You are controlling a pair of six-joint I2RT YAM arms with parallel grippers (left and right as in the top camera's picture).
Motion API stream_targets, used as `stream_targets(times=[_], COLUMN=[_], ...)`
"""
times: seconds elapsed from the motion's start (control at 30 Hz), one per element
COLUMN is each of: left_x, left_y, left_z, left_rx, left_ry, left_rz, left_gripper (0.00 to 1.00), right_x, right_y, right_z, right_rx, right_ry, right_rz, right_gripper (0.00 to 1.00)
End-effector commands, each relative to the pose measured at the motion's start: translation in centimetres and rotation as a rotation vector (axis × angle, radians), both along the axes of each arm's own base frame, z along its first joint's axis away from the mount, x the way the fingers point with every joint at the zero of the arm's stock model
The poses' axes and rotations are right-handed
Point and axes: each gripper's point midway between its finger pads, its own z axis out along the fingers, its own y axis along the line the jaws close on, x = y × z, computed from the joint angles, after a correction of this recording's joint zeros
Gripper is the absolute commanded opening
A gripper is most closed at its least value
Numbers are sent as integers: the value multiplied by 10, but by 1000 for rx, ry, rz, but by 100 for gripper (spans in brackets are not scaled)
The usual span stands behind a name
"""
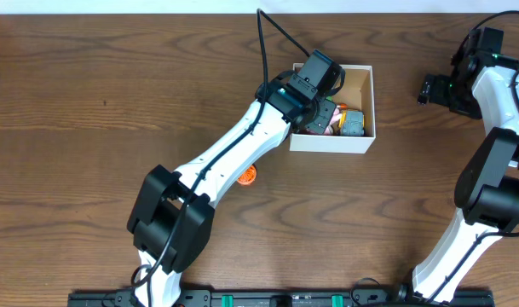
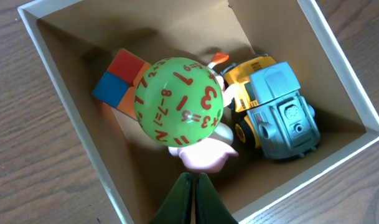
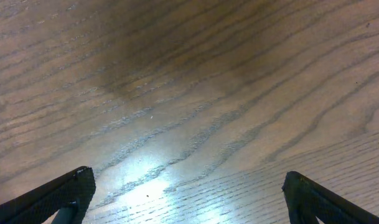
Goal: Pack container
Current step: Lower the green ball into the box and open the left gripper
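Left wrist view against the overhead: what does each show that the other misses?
Only the left wrist: a green numbered ball, a red-and-blue block and the left fingers shut on nothing. Only the overhead: the right arm standing at the far right, and a small orange thing beside the left arm. Both: the container and its blue-and-yellow toy truck.

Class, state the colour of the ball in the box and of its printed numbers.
Green ball with red numbers; best seen in the left wrist view.

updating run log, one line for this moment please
left tool: shut over container | right tool: open, empty | inside: green ball, toy truck, colour block
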Motion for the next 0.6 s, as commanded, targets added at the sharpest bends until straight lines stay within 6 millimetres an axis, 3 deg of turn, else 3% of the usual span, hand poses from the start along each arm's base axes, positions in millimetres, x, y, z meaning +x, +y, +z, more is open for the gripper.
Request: stream_targets(times=[0.0,0.23,0.57], left_x=[0,5,12], left_y=[0,-5,-11], left_z=[-8,-7,-29], left_rx=[5,-13,-7], left_ry=[14,-6,6], left_rz=[5,3,9], left_gripper=[6,6,6], right_x=[-2,-2,-2], right_y=[-1,-1,-1], right_z=[-3,-3,-3], right_rx=[6,6,6], right_ry=[5,5,5], right_rz=[-19,-19,-19], right_gripper=[99,99,99])
